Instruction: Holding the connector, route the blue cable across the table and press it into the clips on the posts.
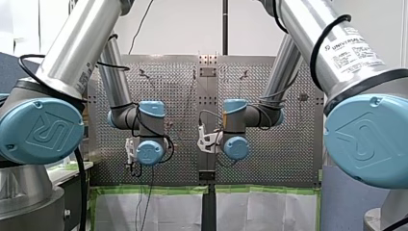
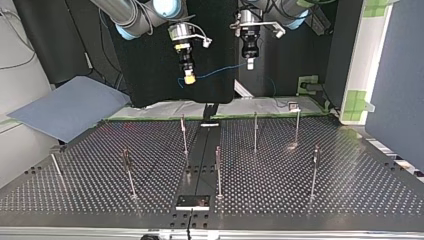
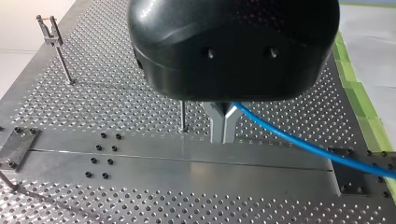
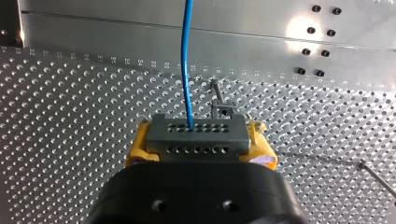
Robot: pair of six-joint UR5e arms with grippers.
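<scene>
my right gripper, in its own wrist view, is pinching the grey connector between its yellow pads, one pad at each short end. the blue cable is leaving the connector's face and running straight ahead over the perforated table. a post carrying a clip is standing just beyond the connector.

in the left wrist view, my left gripper is showing its metal fingers pressed together. the blue cable is coming out from between them and sloping away above the table, so i am judging that they are nipping the cable itself.

in the top view, my right gripper and my left gripper are hanging high over the table, near each other. the blue cable is spanning the gap with a slight sag. no post is carrying cable yet.

in the front view, my left arm and my right arm are hiding the fingers behind their wrists.

the cable is looking thin, light and limp, so it will likely droop wherever it is not being held taut. the connector is looking rigid and is the firm place to grip. a second hold on the cable, close beside each clip, is seeming best for pressing it in. the posts are looking slender and may flex under a hard push.
</scene>
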